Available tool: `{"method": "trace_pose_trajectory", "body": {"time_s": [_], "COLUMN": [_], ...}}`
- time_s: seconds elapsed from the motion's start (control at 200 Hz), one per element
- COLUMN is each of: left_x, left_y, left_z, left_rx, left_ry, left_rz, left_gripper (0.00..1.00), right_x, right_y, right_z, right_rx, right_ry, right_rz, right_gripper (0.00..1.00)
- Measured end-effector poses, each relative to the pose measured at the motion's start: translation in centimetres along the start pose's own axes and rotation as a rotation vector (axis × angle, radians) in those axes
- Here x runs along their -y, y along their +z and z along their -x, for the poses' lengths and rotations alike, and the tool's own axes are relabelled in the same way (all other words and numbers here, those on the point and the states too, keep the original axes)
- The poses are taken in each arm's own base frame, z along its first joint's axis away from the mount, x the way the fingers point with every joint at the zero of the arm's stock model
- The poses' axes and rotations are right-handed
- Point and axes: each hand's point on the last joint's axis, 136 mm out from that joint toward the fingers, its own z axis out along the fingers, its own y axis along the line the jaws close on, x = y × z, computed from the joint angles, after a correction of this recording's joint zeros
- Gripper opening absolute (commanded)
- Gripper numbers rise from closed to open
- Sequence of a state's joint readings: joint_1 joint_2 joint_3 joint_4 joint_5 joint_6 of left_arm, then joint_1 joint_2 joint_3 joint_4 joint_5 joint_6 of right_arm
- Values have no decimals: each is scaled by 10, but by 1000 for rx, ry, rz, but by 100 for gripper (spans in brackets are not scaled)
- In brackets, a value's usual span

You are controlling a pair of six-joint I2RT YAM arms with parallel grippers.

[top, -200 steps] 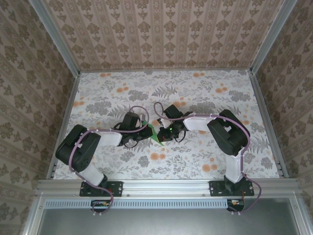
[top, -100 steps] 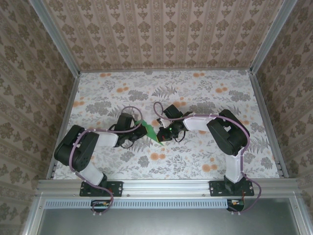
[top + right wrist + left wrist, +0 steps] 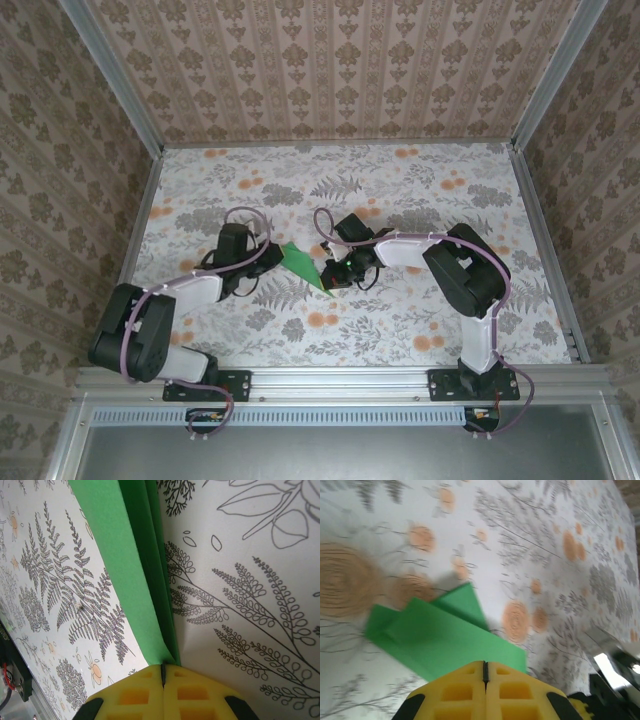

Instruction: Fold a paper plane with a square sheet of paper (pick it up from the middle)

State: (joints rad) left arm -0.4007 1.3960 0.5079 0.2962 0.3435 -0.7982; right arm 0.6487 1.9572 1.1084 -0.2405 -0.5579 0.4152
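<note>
The green paper [image 3: 303, 265], folded into a narrow pointed shape, lies mid-table between the two arms. My right gripper [image 3: 333, 280] is shut on its near right end. In the right wrist view the folded paper [image 3: 135, 580] runs up and away from the closed yellow fingertips of the right gripper [image 3: 163, 666], with layered edges along a crease. My left gripper [image 3: 262, 262] sits just left of the paper, apart from it. In the left wrist view the left gripper [image 3: 485, 664] is shut with nothing between its fingers, and the paper [image 3: 445, 635] lies just beyond them.
The floral tablecloth [image 3: 420, 200] covers the table, which has patterned walls on three sides and a metal rail [image 3: 340, 380] along the near edge. Part of the right arm [image 3: 615, 665] shows at the lower right of the left wrist view.
My left arm has drawn back to the left, off the paper, which now shows more fully. The right gripper has stayed in place, shut on the paper.
</note>
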Motion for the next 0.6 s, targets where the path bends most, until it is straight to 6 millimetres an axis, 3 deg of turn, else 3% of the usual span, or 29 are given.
{"method": "trace_pose_trajectory", "body": {"time_s": [0.25,0.44,0.6], "left_x": [35,29,11], "left_y": [32,54,61], "left_z": [-24,-27,-28], "left_rx": [-112,-150,-156], "left_ry": [83,72,49], "left_rz": [-76,-56,-13], "left_gripper": [4,2,2], "right_x": [0,0,0], "right_y": [0,0,0], "right_z": [0,0,0], "right_rx": [-3,-3,-3], "right_ry": [1,1,1], "right_rz": [2,2,2], "right_gripper": [0,0,0]}}
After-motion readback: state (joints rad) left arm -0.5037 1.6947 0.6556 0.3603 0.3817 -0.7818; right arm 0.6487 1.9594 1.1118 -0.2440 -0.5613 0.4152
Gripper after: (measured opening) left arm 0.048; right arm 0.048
